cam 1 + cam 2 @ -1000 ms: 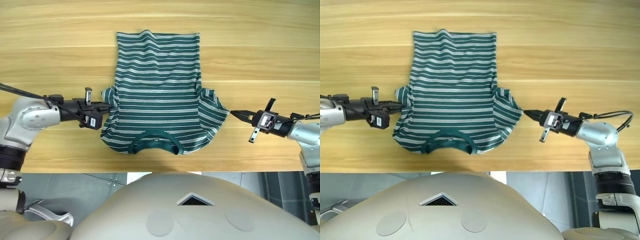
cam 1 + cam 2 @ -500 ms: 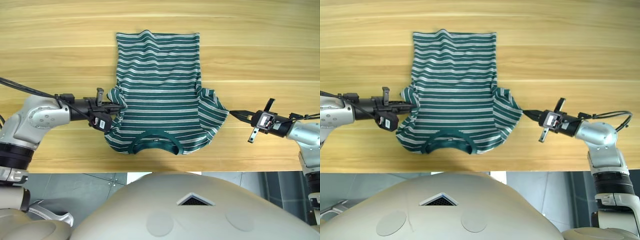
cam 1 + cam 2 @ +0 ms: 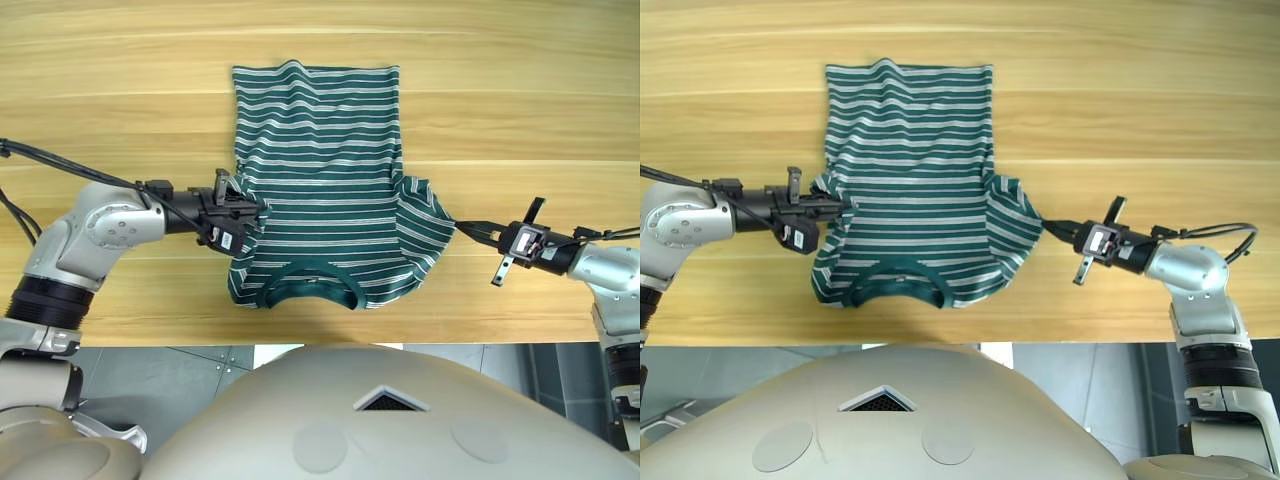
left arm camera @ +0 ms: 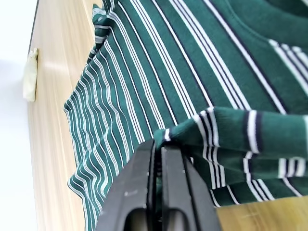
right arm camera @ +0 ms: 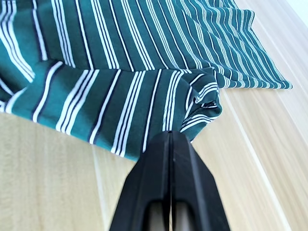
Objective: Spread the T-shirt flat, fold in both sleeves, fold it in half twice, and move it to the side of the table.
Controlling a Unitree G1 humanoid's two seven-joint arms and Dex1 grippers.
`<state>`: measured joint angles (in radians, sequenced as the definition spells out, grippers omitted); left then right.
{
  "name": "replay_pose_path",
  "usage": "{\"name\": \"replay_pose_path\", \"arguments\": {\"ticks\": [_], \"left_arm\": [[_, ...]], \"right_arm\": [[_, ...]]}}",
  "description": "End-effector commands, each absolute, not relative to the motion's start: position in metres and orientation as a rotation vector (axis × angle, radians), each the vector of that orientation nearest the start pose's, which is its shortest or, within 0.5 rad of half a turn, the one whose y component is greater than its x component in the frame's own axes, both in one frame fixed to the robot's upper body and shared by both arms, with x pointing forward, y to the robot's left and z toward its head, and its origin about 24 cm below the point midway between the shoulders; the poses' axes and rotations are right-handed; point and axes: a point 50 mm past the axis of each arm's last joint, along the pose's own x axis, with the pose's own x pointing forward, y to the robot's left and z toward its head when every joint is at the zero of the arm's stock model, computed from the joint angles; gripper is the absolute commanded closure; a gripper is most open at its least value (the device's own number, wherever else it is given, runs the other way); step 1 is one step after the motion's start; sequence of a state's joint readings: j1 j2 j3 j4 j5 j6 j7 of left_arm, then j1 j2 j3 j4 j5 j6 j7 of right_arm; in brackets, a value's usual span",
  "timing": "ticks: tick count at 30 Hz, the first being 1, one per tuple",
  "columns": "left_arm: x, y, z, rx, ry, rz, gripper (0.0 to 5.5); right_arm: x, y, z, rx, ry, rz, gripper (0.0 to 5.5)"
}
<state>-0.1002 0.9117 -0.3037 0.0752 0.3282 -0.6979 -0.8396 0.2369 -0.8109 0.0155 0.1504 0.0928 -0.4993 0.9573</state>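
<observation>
A green T-shirt (image 3: 320, 130) with white stripes lies on the wooden table (image 3: 530, 100), its collar (image 3: 310, 270) toward the near edge. My left gripper (image 3: 252, 208) is shut on the left sleeve (image 4: 226, 125) and holds it folded inward over the shirt's left side. In the left wrist view its tips (image 4: 159, 143) pinch the sleeve's fold. My right gripper (image 3: 461, 227) is shut, low over the table, and its tip touches the hem of the rumpled right sleeve (image 5: 120, 106). No cloth shows between its shut fingers (image 5: 161, 144).
Bare wood runs wide to the left, right and far side of the shirt. The table's near edge (image 3: 150, 342) lies just below the collar. A small pale tag (image 4: 30, 74) sits at the table's far rim.
My left gripper has moved right with the left sleeve, drawing it in over the shirt's body. My right gripper has crept slightly toward the right sleeve.
</observation>
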Motion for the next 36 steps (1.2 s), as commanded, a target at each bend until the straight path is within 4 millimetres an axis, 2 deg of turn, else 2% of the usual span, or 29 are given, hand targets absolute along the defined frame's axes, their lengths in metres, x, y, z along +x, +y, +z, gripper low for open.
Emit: {"name": "replay_pose_path", "arguments": {"ticks": [1,5,8,17,18,22,32,34,36], "left_arm": [[0.22,0.215,0.072,1.358,-0.026,-1.368,5.49],[0.219,0.204,0.072,1.338,-0.07,-1.386,5.49],[0.223,0.196,0.065,1.343,-0.072,-1.395,5.49],[0.221,0.193,0.05,1.358,0.004,-1.458,5.49],[0.221,0.194,0.049,1.362,0.02,-1.465,5.16],[0.223,0.198,0.051,1.358,0.05,-1.461,4.68],[0.235,0.184,0.068,1.286,-0.067,-1.373,3.22],[0.236,0.179,0.068,1.257,-0.097,-1.365,2.73],[0.241,0.183,0.07,1.267,-0.096,-1.329,2.34]], "right_arm": [[0.174,-0.264,0.039,-0.7,0.258,1.057,5.5],[0.174,-0.264,0.039,-0.698,0.256,1.057,5.5],[0.174,-0.263,0.038,-0.696,0.256,1.058,5.5],[0.174,-0.262,0.038,-0.695,0.253,1.062,5.5],[0.174,-0.262,0.038,-0.694,0.253,1.062,5.5],[0.174,-0.263,0.038,-0.692,0.253,1.061,5.5],[0.176,-0.261,0.038,-0.689,0.245,1.062,5.5],[0.176,-0.26,0.039,-0.688,0.243,1.062,5.5],[0.177,-0.26,0.039,-0.688,0.24,1.063,5.5]]}}
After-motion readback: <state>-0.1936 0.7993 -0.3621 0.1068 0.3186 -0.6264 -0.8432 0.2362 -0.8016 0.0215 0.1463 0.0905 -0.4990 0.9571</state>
